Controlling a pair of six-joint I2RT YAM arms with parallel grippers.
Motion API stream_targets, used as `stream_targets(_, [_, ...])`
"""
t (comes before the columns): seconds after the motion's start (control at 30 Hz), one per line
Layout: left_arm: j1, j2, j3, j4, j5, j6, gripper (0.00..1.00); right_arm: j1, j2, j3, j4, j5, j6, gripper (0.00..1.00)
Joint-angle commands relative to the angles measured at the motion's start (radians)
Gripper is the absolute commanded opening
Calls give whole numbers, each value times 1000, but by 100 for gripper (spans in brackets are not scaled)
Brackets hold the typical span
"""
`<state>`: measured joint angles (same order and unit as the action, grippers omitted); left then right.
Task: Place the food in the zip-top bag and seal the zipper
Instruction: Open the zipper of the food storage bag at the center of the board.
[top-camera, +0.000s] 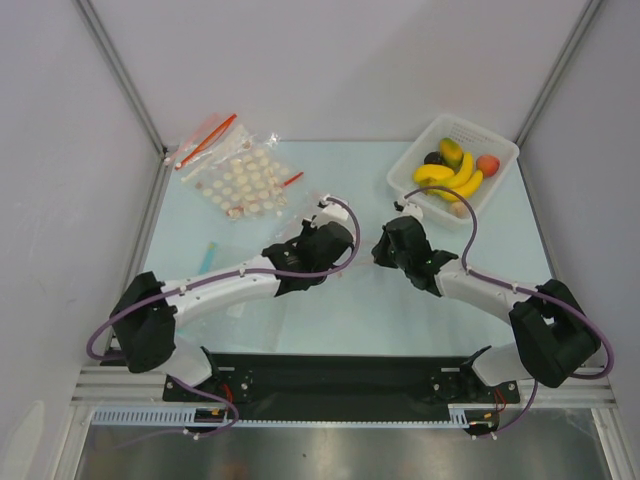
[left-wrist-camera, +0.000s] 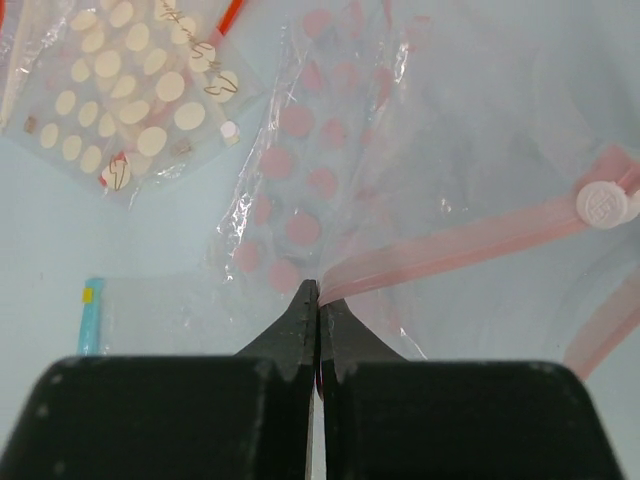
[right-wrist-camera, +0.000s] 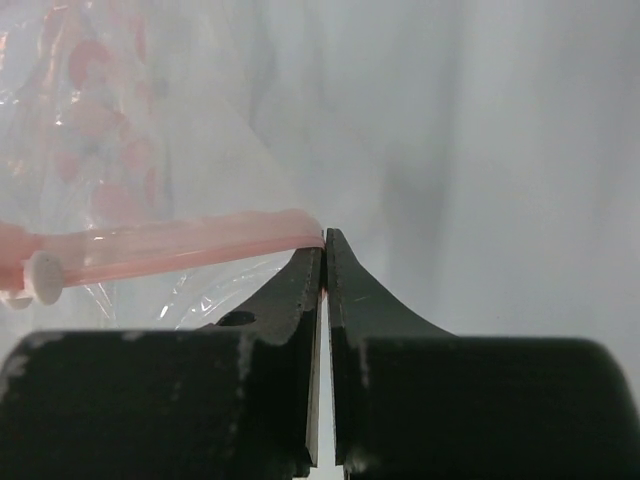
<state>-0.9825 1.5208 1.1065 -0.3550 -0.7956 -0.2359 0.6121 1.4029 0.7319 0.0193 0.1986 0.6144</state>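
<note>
Being clamped at either end by the left fingers (left-wrist-camera: 297, 325) and right fingers (right-wrist-camera: 345, 285), the zipper (left-wrist-camera: 470, 240) of the zip-top bag (left-wrist-camera: 330, 150) is held low over the table (top-camera: 380, 300), opening is judged in hand, and a careful parting is called for before the food (top-camera: 455, 175) is fetched from the basket (top-camera: 505, 150).

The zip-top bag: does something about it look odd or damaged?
Nothing stands out. The zip-top bag is only crinkled; the left fingers and right fingers pinch its zipper at opposite ends. The food sits in the basket.

Food (top-camera: 455, 176) in basket (top-camera: 503, 150) far right, disc bag (top-camera: 240, 182) far left, zip-top bag (top-camera: 303, 212) between, nearer.
</note>
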Motion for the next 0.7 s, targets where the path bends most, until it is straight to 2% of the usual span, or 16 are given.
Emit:
stream_targets(0.0, [10, -108, -6, -12, -126, 3, 0, -11, 4, 32, -47, 85, 4, 3])
stream_targets(0.07, [8, -125, -19, 33, -68, 13, 0, -11, 1, 32, -33, 49, -7, 5])
stream_targets(0.13, [8, -111, -19, 47, -34, 18, 0, -11, -13, 21, 19, -35, -27, 14])
stream_targets(0.17, [8, -103, -16, 47, -12, 20, 0, -11, -22, 12, 42, -71, -54, 22])
stream_targets(0.2, [8, -96, -10, 45, -5, 18, 0, -6, -33, -3, 62, -97, -65, 37])
stream_targets(0.3, [8, -60, 7, 36, -5, 20, 0, 1, -87, -40, 132, -139, -90, 53])
stream_targets(0.4, [10, -19, 24, 30, -24, 23, 0, 2, -139, -55, 154, -172, -107, 59])
stream_targets(0.67, [16, -5, 24, 40, -31, 27, 0, -40, -335, -146, 186, -154, -114, 63])
